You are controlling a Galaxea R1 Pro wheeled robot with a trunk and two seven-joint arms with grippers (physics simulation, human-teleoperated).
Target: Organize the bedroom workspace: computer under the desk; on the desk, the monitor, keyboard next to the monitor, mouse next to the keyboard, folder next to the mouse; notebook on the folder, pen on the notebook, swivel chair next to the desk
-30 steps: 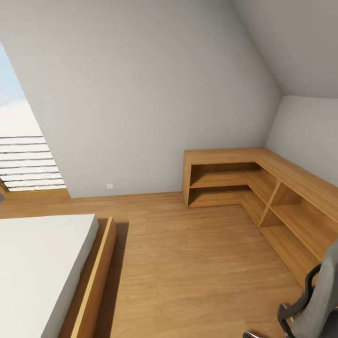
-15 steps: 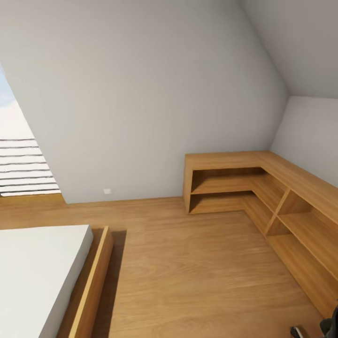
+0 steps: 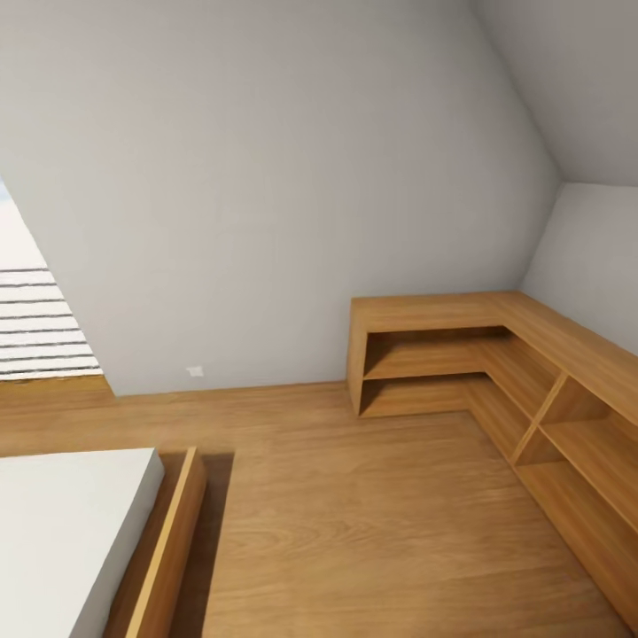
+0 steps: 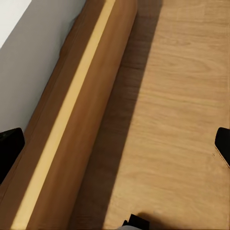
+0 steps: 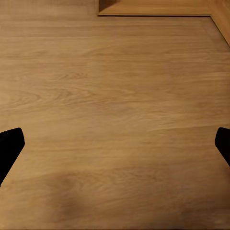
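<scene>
I am in the bedroom, facing a grey wall (image 3: pixel 266 177) under a sloped ceiling, with wood plank floor (image 3: pixel 354 523) ahead. The desk, swivel chair, computer, monitor, keyboard, mouse, folder, notebook and pen are out of view. In the left wrist view my left gripper (image 4: pixel 115 148) is open, its dark fingertips (image 4: pixel 9 146) wide apart above the floor beside a bed's wooden side rail (image 4: pixel 72 120). In the right wrist view my right gripper (image 5: pixel 115 146) is open over bare floor, holding nothing.
A bed with a white mattress (image 3: pixel 62 523) and wooden frame (image 3: pixel 164 549) fills the lower left. A low L-shaped wooden shelf unit (image 3: pixel 496 372) runs along the right wall into the corner. A slatted window (image 3: pixel 40 319) is at the left.
The camera has moved, so the whole picture has shifted. The grey swivel chair at the lower right edge has slid out of the picture. The bed sits lower in the frame.
</scene>
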